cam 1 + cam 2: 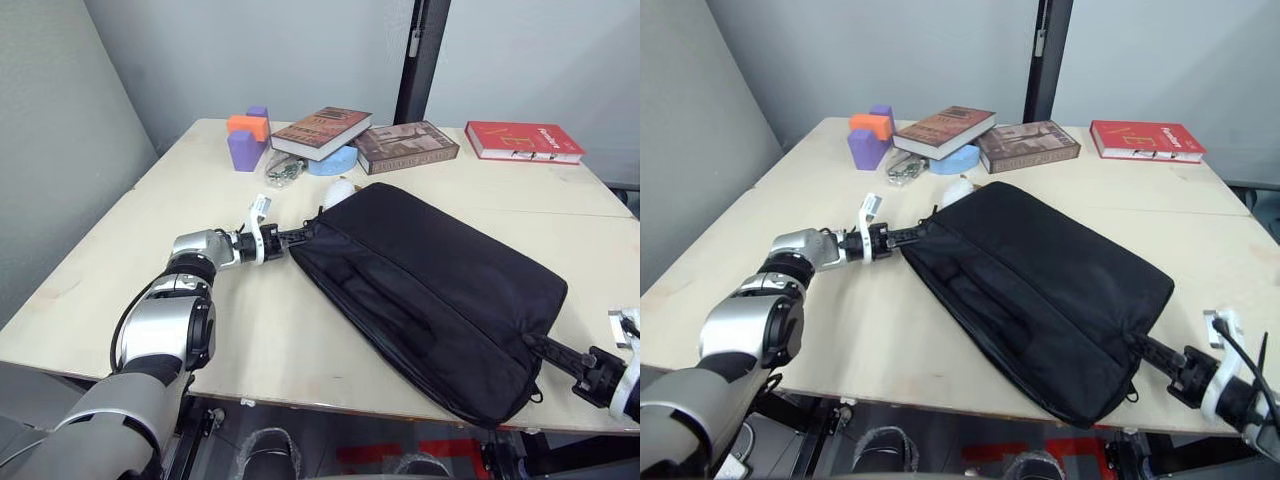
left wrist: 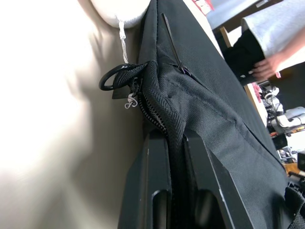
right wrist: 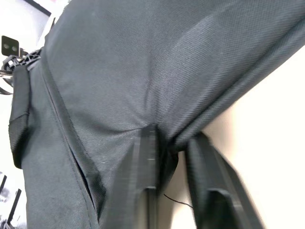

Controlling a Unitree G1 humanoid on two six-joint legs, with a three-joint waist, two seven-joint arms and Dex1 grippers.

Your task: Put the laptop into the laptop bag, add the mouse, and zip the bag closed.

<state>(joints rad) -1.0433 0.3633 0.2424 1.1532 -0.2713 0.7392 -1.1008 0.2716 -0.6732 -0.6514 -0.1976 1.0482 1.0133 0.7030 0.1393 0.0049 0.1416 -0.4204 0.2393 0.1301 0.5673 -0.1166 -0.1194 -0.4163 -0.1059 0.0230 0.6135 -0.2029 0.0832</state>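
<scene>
The black laptop bag (image 1: 430, 285) lies flat and slanted across the middle of the table. My left gripper (image 1: 305, 236) is shut on the bag's left corner, and its fingers (image 2: 150, 162) pinch the zip edge beside a black ring pull (image 2: 110, 78). At the table's front edge my right gripper (image 1: 545, 350) is closing on the bag's near right corner, with a fold of fabric between its fingers (image 3: 145, 157). The laptop and the mouse are out of view.
A rounded white soft object (image 1: 340, 190) sits just behind the bag's far corner. Further back are purple and orange blocks (image 1: 247, 137), a pale blue item (image 1: 335, 162), a small metal bundle (image 1: 283, 172) and three books (image 1: 322, 131) (image 1: 405, 146) (image 1: 523, 141). A person's hand (image 2: 267, 67) shows beyond the table.
</scene>
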